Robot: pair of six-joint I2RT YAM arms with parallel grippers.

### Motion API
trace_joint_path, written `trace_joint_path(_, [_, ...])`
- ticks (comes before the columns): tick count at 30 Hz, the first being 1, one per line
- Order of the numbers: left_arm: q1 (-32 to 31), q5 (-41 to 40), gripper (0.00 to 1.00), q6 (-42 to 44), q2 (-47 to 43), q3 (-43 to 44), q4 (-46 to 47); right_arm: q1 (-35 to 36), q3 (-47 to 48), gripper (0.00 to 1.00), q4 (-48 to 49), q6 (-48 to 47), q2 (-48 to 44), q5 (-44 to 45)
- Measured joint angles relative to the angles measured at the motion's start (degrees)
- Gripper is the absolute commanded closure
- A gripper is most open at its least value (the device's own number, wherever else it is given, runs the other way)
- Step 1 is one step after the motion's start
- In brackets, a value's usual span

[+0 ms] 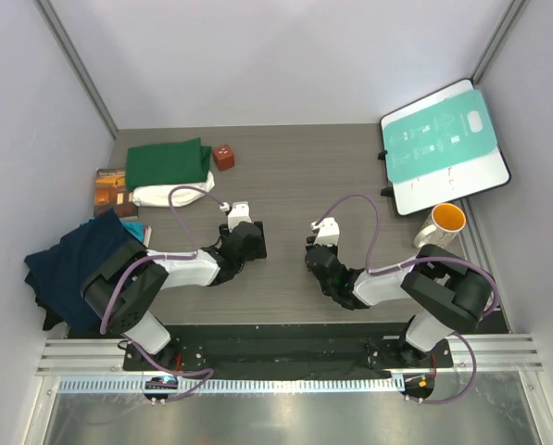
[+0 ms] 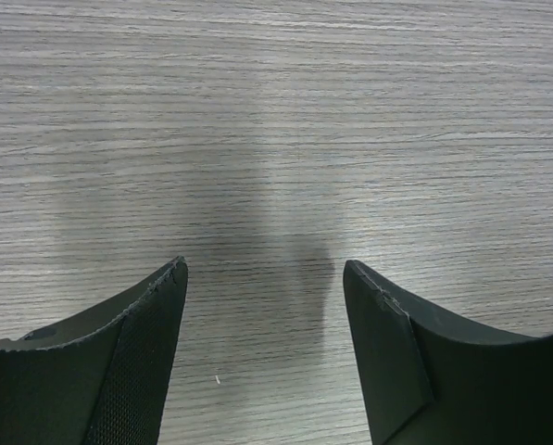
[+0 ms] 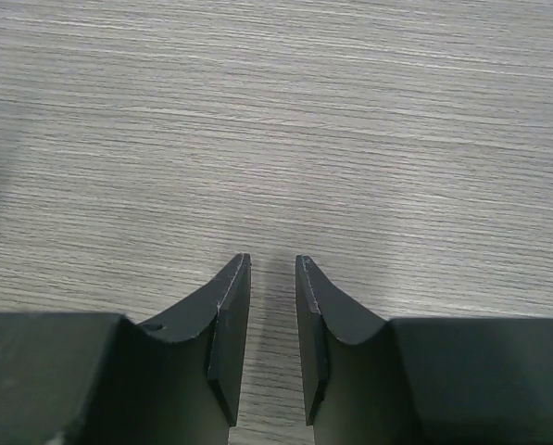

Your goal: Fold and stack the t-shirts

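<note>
Cloth lies in two places, both close around the brown book (image 1: 111,188) on the left side of the counter (image 1: 295,176). Just behind and to the right of the book, the dark green t-shirt (image 1: 168,162) sits folded into a neat block on top of the cream-white t-shirt (image 1: 165,196), which shows as a pale rolled edge along the green one's near side. That pairing looks to me like the stack the job is after, set out of the way so the middle can serve as a folding area. On the near side of the book, the navy t-shirt (image 1: 68,264) is a rumpled heap spilling toward the counter's left edge, partly under the elbow of the left arm (image 1: 128,278). I take it as the one not yet folded.

Neither pair of jaws is on cloth. Both hang over bare wood grain well to the right of the book, about mid-counter, angled forward. The left jaws stand wide apart with only counter between them. The right jaws sit close together, with a thin slot between the tips and nothing in it. The left jaws are the nearer to the book, and so to the navy heap, though the arm would have to swing across to reach it. From where I stand, the wide left jaws look ready for a grab.
</note>
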Motion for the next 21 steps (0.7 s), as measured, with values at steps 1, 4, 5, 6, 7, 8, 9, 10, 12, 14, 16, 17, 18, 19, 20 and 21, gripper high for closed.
trace_joint_path(1, [0.0,0.0,0.30,0.0,0.0,-0.2,0.3,0.0,0.0,0.68,-0.1,0.0,0.0,0.0])
trace_joint_path(4, [0.0,0.0,0.30,0.0,-0.2,-0.7,1.1,0.0,0.4,0.67,-0.4,0.0,0.2,0.0])
trace_joint_path(5, [0.0,0.0,0.30,0.0,-0.3,-0.9,1.2,0.0,0.6,0.67,-0.7,0.0,0.3,0.0])
trace_joint_path(6, [0.0,0.0,0.30,-0.1,-0.4,-1.0,1.3,0.0,1.0,0.67,-0.9,0.0,0.5,0.0])
trace_joint_path(7, [0.0,-0.1,0.30,-0.1,-0.4,-1.0,1.3,0.0,1.5,0.67,-1.1,0.0,0.7,0.0])
trace_joint_path(8, [0.0,-0.1,0.30,-0.2,-0.4,-1.0,1.3,0.0,1.9,0.67,-1.4,0.0,1.0,0.0])
trace_joint_path(9, [0.0,-0.1,0.30,-0.2,-0.4,-1.0,1.3,0.0,2.3,0.67,-1.7,0.0,1.3,0.0])
trace_joint_path(10, [0.0,-0.1,0.30,-0.2,-0.4,-1.0,1.3,0.0,2.6,0.67,-1.9,0.0,1.4,0.0])
trace_joint_path(12, [0.0,0.0,0.30,-0.2,-0.3,-0.7,1.0,0.0,2.8,0.67,-2.5,0.0,1.5,0.0])
trace_joint_path(14, [0.0,-0.1,0.30,-0.2,0.1,-0.2,0.7,0.0,2.9,0.67,-3.0,-0.1,1.5,0.1])
trace_joint_path(16, [0.0,0.0,0.30,-0.2,0.4,0.2,0.6,0.0,3.1,0.66,-3.9,-0.3,1.5,0.3])
trace_joint_path(17, [0.0,-0.1,0.30,-0.2,0.5,0.3,0.6,0.0,3.7,0.65,-5.1,-0.4,1.3,0.5])
trace_joint_path(18, [0.0,-0.1,0.30,-0.2,0.5,0.3,0.6,0.0,4.4,0.63,-6.7,-0.5,0.8,0.8])
trace_joint_path(19, [0.0,0.0,0.30,-0.2,0.5,0.3,0.6,0.0,5.2,0.62,-8.0,-0.6,0.1,1.0])
trace_joint_path(20, [0.0,-0.1,0.30,-0.1,0.5,0.3,0.6,0.0,6.3,0.62,-9.5,-1.2,-1.0,1.0])
trace_joint_path(21, [0.0,-0.1,0.31,0.0,0.5,0.3,0.6,0.0,7.2,0.60,-10.6,-1.9,-2.1,1.1])
